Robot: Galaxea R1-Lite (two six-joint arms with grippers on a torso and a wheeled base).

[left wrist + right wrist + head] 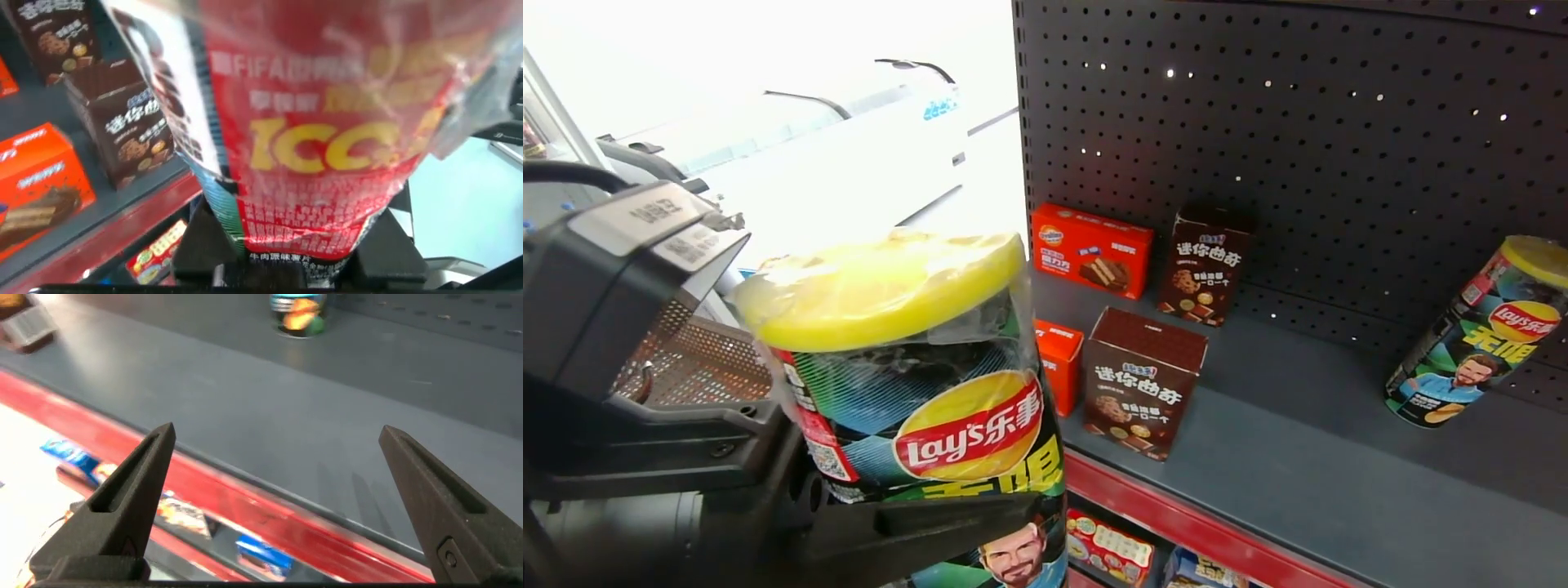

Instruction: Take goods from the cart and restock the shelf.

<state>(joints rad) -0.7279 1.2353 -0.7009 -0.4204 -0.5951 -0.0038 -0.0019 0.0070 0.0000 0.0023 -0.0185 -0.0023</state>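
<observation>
Left pincer is clamped round the chips can, lower left of frame, held upright, I'd guess, to stand it on the shelf. Right pincer is wide open and empty.

The gripped chip canister runs off the head view's bottom edge and hides half of a small orange box. Its print blurs in the left wrist view. Packets below the red shelf lip are unreadably blurred; the far canister is cropped.
</observation>
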